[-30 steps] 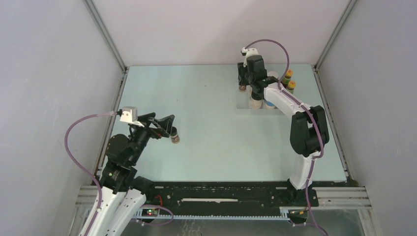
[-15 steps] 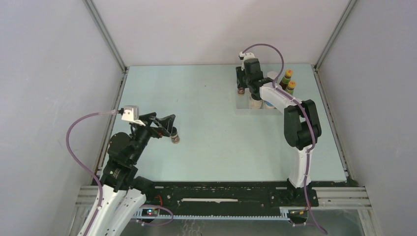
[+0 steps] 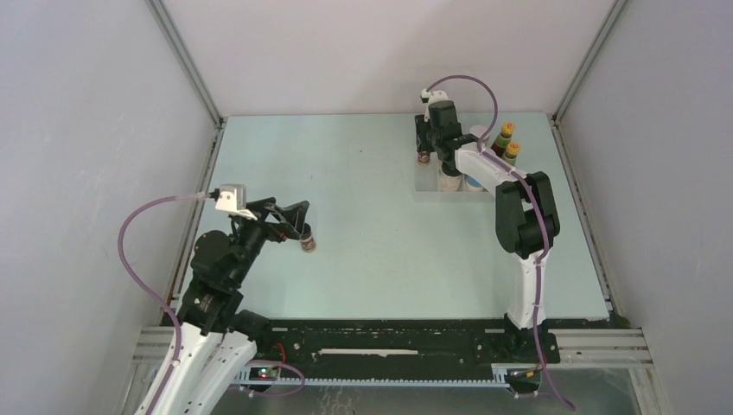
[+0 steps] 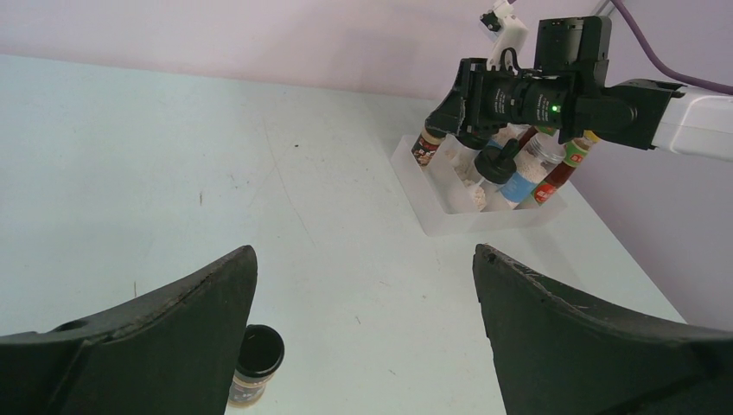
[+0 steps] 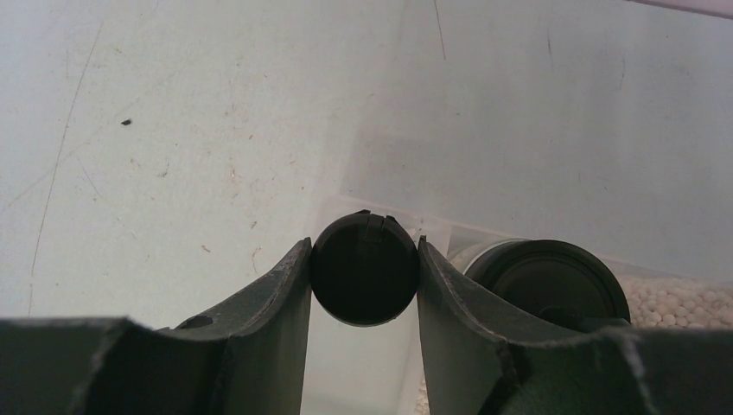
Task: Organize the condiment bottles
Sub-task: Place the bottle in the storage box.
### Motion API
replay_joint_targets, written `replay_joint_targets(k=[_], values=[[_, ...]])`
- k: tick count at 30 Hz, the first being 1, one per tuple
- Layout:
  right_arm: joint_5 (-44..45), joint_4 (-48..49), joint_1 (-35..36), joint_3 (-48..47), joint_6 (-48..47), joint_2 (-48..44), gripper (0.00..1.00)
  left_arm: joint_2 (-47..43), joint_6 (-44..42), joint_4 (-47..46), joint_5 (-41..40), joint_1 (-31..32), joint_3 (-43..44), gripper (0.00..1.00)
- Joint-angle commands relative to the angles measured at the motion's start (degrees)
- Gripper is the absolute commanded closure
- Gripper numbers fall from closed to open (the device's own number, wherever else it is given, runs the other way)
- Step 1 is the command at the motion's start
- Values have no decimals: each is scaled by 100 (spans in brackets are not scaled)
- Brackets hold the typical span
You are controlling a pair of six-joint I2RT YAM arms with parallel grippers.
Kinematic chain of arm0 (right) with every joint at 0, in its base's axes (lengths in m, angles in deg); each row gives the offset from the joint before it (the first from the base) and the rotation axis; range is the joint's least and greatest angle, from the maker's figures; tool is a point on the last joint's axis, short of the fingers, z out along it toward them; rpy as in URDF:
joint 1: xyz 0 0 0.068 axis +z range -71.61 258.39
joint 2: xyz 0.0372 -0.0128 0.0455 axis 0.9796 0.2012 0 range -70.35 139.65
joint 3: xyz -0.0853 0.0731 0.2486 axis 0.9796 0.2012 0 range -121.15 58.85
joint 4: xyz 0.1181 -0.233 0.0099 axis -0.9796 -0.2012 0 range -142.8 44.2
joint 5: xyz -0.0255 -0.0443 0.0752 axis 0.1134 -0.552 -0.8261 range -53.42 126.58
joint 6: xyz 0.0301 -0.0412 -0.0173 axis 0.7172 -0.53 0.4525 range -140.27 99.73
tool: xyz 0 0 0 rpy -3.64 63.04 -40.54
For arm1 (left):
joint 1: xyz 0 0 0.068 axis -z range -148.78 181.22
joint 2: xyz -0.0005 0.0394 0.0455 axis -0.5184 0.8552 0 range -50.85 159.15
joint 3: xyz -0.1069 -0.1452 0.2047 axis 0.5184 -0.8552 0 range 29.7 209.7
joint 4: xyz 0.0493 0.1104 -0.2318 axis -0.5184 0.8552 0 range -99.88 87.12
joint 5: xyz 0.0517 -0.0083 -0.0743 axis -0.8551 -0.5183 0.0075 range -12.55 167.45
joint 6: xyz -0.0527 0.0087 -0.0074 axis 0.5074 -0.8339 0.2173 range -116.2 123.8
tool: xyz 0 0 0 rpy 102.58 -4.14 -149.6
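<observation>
Right elbow [image 3: 523,216] drawn inward since earlier. Right gripper [image 3: 424,149] clenched on tiny dark jar [image 5: 364,268] at left end of tray [image 4: 449,226], upper right overhead. Left gripper [image 4: 363,255] released; second jar [image 4: 257,363] lower left.

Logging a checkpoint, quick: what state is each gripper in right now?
Left gripper: jaws open, holding nothing.
Right gripper: jaws shut on a tiny dark-lidded jar.
</observation>
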Motion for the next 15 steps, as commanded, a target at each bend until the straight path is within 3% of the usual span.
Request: replay_joint_targets(k=[1,15], values=[[-23,226,-61,-295,68,56,100,50,-120,-222,14,-24,-31,1],[-73,249,-63,-251,112,113,100,76,-143,-219,32,-24,-9,1]])
